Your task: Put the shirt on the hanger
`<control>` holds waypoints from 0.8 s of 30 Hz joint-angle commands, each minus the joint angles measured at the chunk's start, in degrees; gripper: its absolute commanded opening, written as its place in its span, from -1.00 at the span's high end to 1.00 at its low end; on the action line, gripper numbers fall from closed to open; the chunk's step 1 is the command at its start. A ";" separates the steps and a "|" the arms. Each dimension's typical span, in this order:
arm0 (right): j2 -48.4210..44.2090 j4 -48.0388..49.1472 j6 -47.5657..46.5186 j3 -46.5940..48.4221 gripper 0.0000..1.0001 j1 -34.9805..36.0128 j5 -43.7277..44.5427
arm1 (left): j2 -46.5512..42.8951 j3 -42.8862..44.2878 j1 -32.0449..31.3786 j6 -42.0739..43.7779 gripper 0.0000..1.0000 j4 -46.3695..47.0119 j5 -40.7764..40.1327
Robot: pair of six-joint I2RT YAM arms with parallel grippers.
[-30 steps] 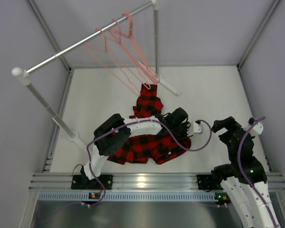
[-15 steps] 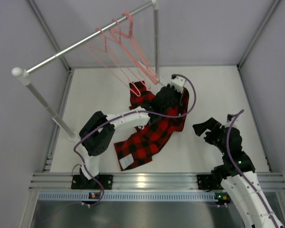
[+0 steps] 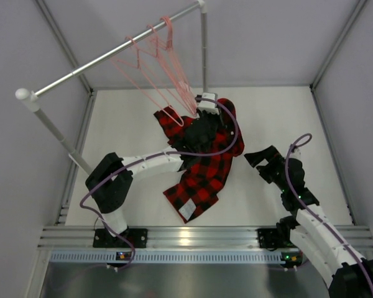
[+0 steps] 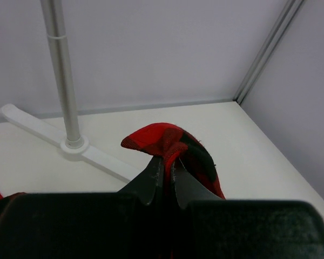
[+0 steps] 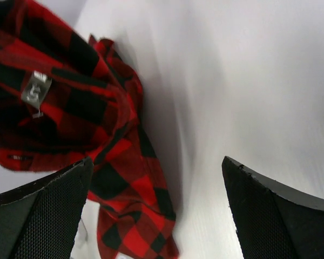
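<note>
The red-and-black plaid shirt (image 3: 205, 171) hangs lifted from my left gripper (image 3: 202, 124), which is shut on a fold of it (image 4: 167, 143) just below the pink wire hangers (image 3: 158, 62) on the rail. The shirt's lower end with a white label trails down toward the table's front. My right gripper (image 3: 256, 156) is open and empty, to the right of the shirt; in the right wrist view the plaid cloth (image 5: 70, 108) lies left of its jaws. White lettering shows on a small grey tag on the shirt.
The rack's silver rail (image 3: 105, 56) runs from upper right to left on two white posts (image 3: 204, 49), with a white foot (image 4: 48, 132) on the table. Grey walls and frame rails close in the white table (image 3: 280, 118).
My left gripper has carried the shirt up off the table and back toward the hangers, so it now hangs stretched. My right arm has swung left toward the shirt.
</note>
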 commanded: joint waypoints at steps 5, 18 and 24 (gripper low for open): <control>1.03 18.89 8.03 -0.83 -0.99 0.39 9.41 | -6.22 -5.28 0.04 2.37 1.00 12.06 -3.16; 21.43 21.71 7.60 7.43 -0.71 11.99 8.88 | -5.60 -5.19 0.13 2.71 1.00 13.64 -3.95; 22.49 21.74 2.79 9.88 0.78 11.91 13.18 | -7.18 -6.77 0.04 2.63 1.00 13.81 -2.63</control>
